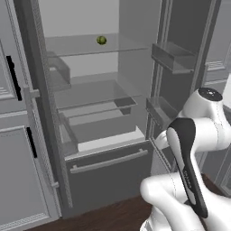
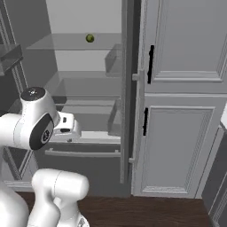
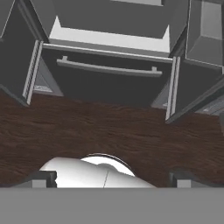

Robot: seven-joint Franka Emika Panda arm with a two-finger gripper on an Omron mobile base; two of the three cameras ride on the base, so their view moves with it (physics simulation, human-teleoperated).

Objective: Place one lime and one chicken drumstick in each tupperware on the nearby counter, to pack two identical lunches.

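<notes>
Overhead, lime (image 1: 101,40) on fridge shelf (image 1: 85,47), pincer (image 3: 109,179) spread, no legible writing

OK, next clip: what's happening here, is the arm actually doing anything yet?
Not handling anything yet. The white arm is parked in front of an open fridge with both doors swung wide. A single lime sits on the upper glass shelf, untouched. The end effector is open, empty, and aimed down at the dark wood floor in front of the bottom freezer drawer.
</notes>
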